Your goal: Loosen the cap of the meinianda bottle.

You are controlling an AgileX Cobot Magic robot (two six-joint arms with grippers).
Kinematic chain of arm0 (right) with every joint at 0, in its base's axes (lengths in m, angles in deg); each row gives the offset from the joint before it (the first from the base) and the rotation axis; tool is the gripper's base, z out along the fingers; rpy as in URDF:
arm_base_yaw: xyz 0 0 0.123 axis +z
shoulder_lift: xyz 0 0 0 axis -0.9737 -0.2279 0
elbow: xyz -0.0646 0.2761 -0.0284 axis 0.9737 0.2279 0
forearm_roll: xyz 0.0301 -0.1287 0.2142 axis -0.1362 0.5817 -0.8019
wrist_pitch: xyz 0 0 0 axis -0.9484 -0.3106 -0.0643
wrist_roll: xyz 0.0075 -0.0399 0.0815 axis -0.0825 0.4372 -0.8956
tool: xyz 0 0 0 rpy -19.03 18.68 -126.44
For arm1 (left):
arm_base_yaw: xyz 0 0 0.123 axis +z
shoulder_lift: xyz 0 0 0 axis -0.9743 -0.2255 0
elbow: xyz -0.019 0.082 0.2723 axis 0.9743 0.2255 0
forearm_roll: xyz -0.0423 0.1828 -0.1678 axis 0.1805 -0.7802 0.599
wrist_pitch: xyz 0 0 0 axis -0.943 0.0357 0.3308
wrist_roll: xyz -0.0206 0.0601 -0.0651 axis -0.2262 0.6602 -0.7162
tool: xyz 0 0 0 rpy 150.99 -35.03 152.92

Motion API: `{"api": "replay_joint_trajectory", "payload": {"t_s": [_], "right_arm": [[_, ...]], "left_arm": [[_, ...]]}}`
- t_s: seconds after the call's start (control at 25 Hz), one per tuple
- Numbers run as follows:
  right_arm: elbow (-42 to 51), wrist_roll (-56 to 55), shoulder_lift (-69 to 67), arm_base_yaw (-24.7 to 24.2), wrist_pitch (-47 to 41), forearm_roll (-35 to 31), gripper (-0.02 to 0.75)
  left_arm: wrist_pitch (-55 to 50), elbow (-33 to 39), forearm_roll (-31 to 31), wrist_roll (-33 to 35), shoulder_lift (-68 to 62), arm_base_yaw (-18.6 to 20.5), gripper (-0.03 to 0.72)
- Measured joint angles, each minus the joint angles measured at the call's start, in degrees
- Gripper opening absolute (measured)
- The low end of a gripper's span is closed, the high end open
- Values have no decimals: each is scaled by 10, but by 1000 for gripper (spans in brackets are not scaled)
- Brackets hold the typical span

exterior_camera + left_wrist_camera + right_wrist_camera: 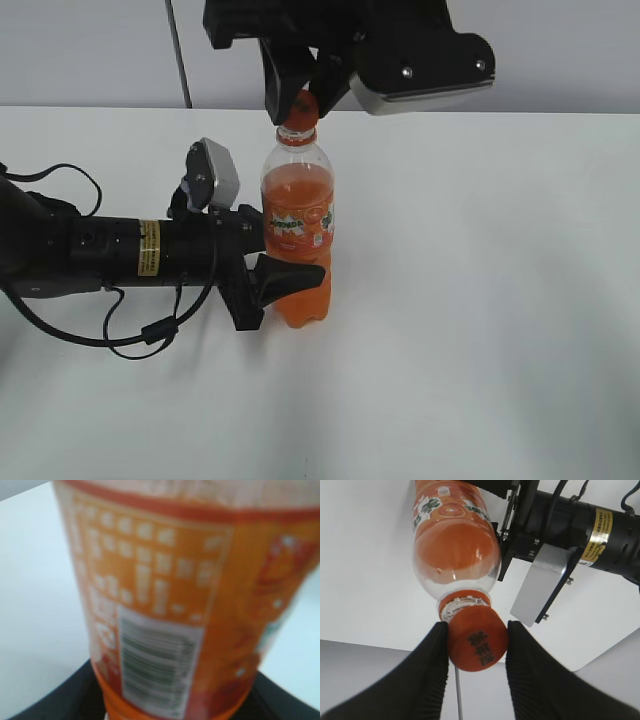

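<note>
The meinianda bottle (297,225) stands upright on the white table, full of orange drink, with an orange-green label band. My left gripper (285,275) comes in from the left and is shut on the bottle's lower body; its label fills the left wrist view (180,595). My right gripper (303,95) hangs from above with its two black fingers pressed on both sides of the orange cap (300,110). In the right wrist view the cap (479,639) sits between the fingers (476,645), its printed top facing the camera, with the bottle (455,550) beyond it.
The white table (480,300) spreads around the bottle. The left arm's black body and cables (100,250) lie across the table's left side. A grey wall with a dark vertical seam (180,50) stands behind.
</note>
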Motion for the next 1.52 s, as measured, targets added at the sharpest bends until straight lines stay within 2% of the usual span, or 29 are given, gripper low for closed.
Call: {"api": "replay_joint_trajectory", "payload": {"t_s": [0.4, 0.56, 0.84, 0.92, 1.32, 1.52], "right_arm": [[0, 16, 20, 3, 0, 27, 266], [0, -27, 37, 3, 0, 53, 266], [0, -245, 57, -17, 0, 157, 265], [0, -347, 57, -35, 0, 176, 263], [0, -712, 53, -160, -1, 163, 263], [0, -916, 35, -202, -2, 160, 262]], "left_arm": [[0, 0, 1, 0, 0, 0, 393], [0, 0, 1, 0, 0, 0, 393], [0, 0, 1, 0, 0, 0, 393], [0, 0, 1, 0, 0, 0, 393], [0, 0, 1, 0, 0, 0, 393], [1, 0, 1, 0, 0, 0, 393]]}}
